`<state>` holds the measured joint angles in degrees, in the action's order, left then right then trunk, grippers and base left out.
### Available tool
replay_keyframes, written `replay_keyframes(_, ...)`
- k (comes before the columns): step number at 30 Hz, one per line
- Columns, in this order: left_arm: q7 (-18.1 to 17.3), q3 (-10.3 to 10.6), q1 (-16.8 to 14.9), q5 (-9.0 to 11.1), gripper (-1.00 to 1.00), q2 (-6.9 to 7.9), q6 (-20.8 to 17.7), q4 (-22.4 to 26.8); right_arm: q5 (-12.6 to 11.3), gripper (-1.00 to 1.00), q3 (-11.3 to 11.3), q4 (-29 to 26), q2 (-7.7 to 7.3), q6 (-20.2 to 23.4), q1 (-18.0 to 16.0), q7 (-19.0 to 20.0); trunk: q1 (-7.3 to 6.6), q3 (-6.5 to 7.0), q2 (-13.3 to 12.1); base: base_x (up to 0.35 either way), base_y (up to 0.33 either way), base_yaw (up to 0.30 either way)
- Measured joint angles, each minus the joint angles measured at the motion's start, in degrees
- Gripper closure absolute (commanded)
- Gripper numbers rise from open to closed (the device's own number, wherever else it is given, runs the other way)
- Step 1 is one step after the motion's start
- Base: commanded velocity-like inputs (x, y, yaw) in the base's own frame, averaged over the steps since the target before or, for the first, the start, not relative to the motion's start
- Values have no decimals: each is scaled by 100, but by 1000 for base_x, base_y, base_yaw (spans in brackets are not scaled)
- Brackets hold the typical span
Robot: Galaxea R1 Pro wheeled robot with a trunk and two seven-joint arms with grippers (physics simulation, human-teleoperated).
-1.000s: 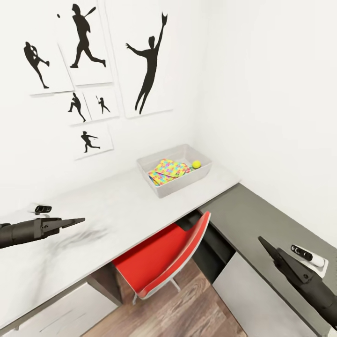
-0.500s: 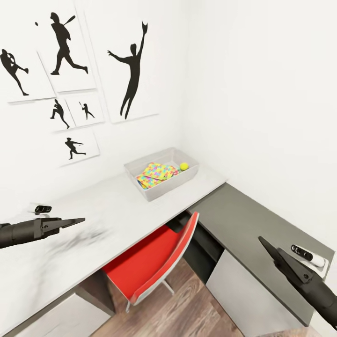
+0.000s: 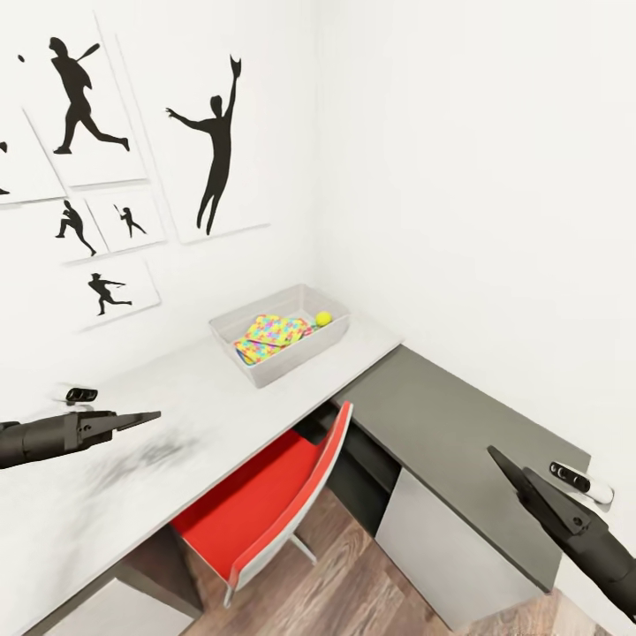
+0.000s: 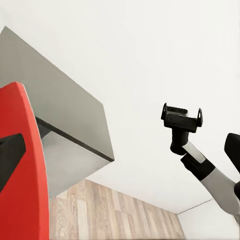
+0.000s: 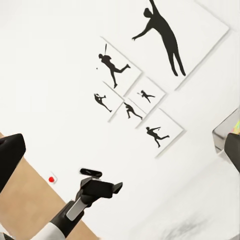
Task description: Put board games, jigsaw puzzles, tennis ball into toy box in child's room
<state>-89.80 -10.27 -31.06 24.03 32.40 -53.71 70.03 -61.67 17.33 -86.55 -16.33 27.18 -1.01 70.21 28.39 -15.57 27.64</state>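
Observation:
The grey toy box (image 3: 284, 360) stands on the light grey part of the table (image 3: 203, 415), against the wall near the corner. Inside it lie the multicolour jigsaw puzzles (image 3: 269, 334) and, at its right end, the tennis ball (image 3: 323, 318). No board games or bed can be made out. My left gripper (image 3: 148, 415) hovers over the light top, well short of the box, open and empty. My right gripper (image 3: 495, 455) is over the right end of the dark grey top (image 3: 442, 415), open with nothing in it. In each wrist view its own fingertips (image 4: 10, 160) (image 5: 10, 155) stand far apart.
A red chair (image 3: 265, 495) is tucked under the desk where the two tops meet. Black baseball-silhouette prints (image 3: 216, 146) hang on the white wall. White drawer fronts (image 3: 433, 548) sit under the dark top, with wood-plank floor (image 3: 353, 592) below.
The whole picture has slid left and slightly down, so the camera has turned right. Both arms keep their places in the view, and the box's contents are unchanged.

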Motion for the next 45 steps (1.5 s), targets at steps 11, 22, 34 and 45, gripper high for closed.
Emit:
replay_keyframes(11,0,47,23,-10,-100,-221,0,-16,-15,-100,42,56,-9,15,0,-12,0,97,0,0,0,-186)
replay_keyframes(22,0,70,32,-47,-100,-341,0,-25,15,-100,40,34,80,-11,0,-34,0,195,0,0,0,-185)
replay_keyframes(34,0,80,39,-41,-100,-350,-7,-27,-9,-100,179,22,88,31,0,-18,0,301,0,0,0,-186)
replay_keyframes(45,0,85,39,-56,-100,-377,-9,-27,-9,-100,186,17,88,50,0,-13,0,399,-1,0,0,-186)
